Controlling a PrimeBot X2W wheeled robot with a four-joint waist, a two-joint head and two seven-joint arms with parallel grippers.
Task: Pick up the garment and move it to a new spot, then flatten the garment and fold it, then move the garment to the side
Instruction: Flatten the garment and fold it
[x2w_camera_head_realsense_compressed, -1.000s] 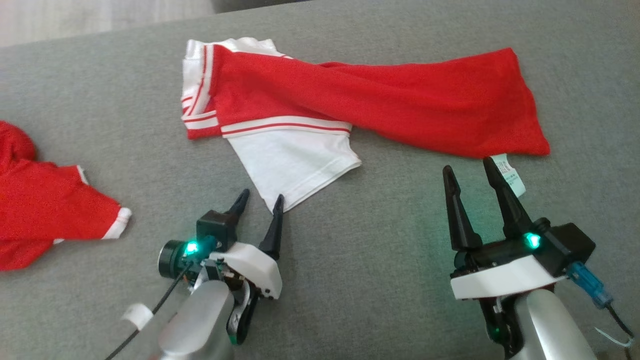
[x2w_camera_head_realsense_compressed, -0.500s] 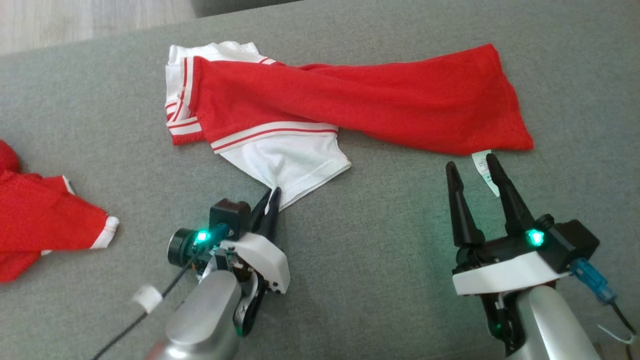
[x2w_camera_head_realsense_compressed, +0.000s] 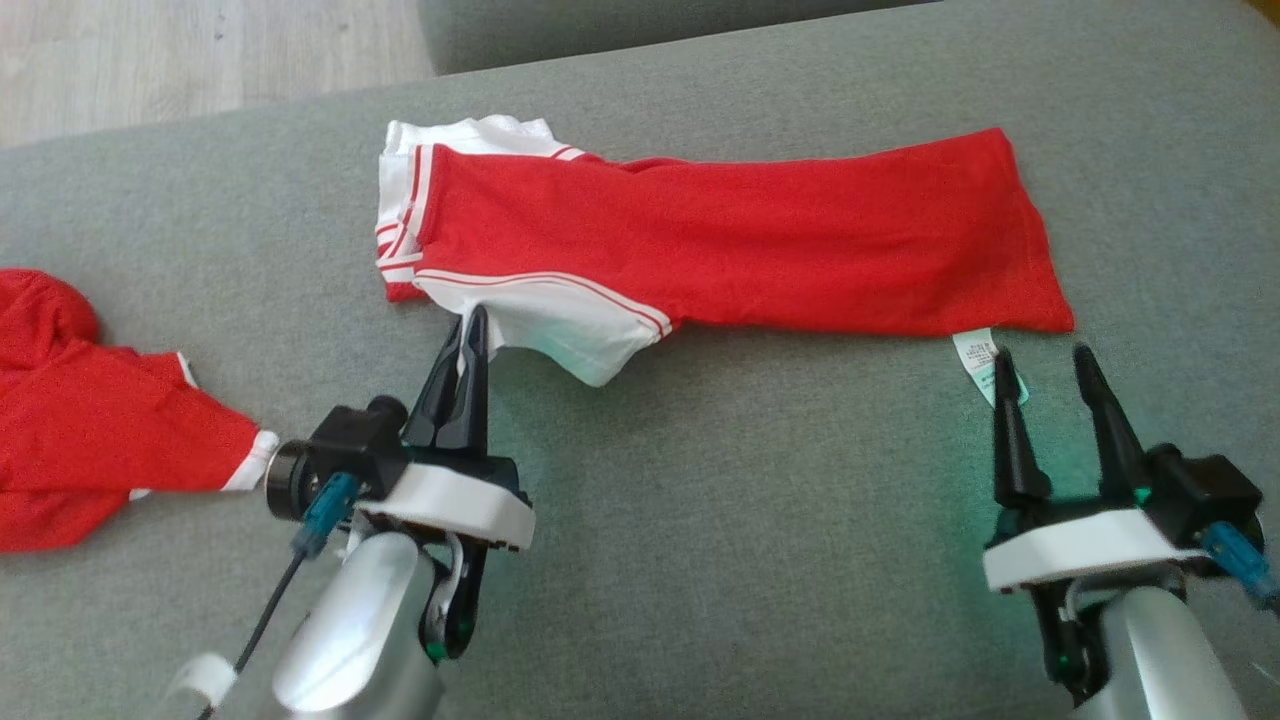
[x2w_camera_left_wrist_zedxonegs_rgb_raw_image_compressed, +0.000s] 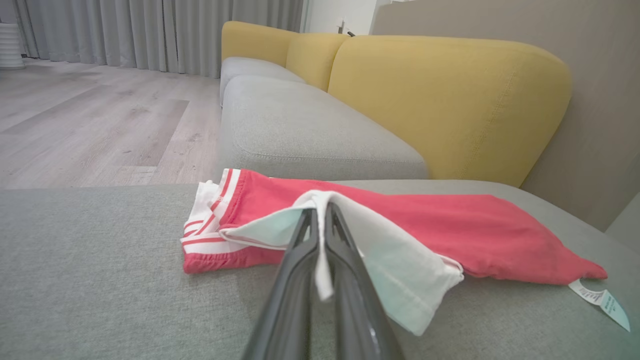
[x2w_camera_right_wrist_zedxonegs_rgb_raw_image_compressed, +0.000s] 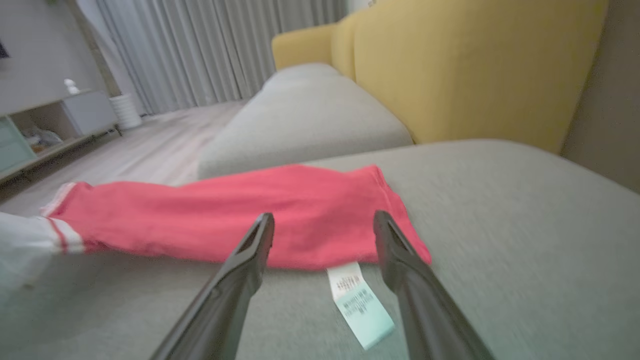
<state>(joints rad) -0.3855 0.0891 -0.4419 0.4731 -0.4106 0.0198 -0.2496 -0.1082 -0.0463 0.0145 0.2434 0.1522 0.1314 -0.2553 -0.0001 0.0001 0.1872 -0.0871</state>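
Note:
The garment (x2w_camera_head_realsense_compressed: 720, 240) is a red top with white sleeves and red-and-white striped trim, lying folded lengthwise across the grey cushion; it also shows as the garment (x2w_camera_left_wrist_zedxonegs_rgb_raw_image_compressed: 450, 230) and the garment (x2w_camera_right_wrist_zedxonegs_rgb_raw_image_compressed: 240, 215). My left gripper (x2w_camera_head_realsense_compressed: 472, 325) is shut on the hem of the white sleeve (x2w_camera_head_realsense_compressed: 570, 335), lifting it off the cushion, and the left gripper (x2w_camera_left_wrist_zedxonegs_rgb_raw_image_compressed: 320, 212) has white cloth pinched between its fingers. My right gripper (x2w_camera_head_realsense_compressed: 1045, 365) stands open just in front of the red hem, beside the care label (x2w_camera_head_realsense_compressed: 980, 360); the right gripper (x2w_camera_right_wrist_zedxonegs_rgb_raw_image_compressed: 325, 220) has its fingers either side of the label (x2w_camera_right_wrist_zedxonegs_rgb_raw_image_compressed: 362, 302).
A second red garment (x2w_camera_head_realsense_compressed: 90, 410) with white cuff lies at the left on the same grey cushion (x2w_camera_head_realsense_compressed: 750, 520). Beyond are another grey seat (x2w_camera_left_wrist_zedxonegs_rgb_raw_image_compressed: 300, 125), yellow backrests (x2w_camera_left_wrist_zedxonegs_rgb_raw_image_compressed: 450, 100) and wooden floor (x2w_camera_head_realsense_compressed: 200, 60).
My left gripper shut on the white sleeve's edge and pulled it up and back toward the garment's body. The right gripper stayed open, sitting nearer the label. The head camera shifted.

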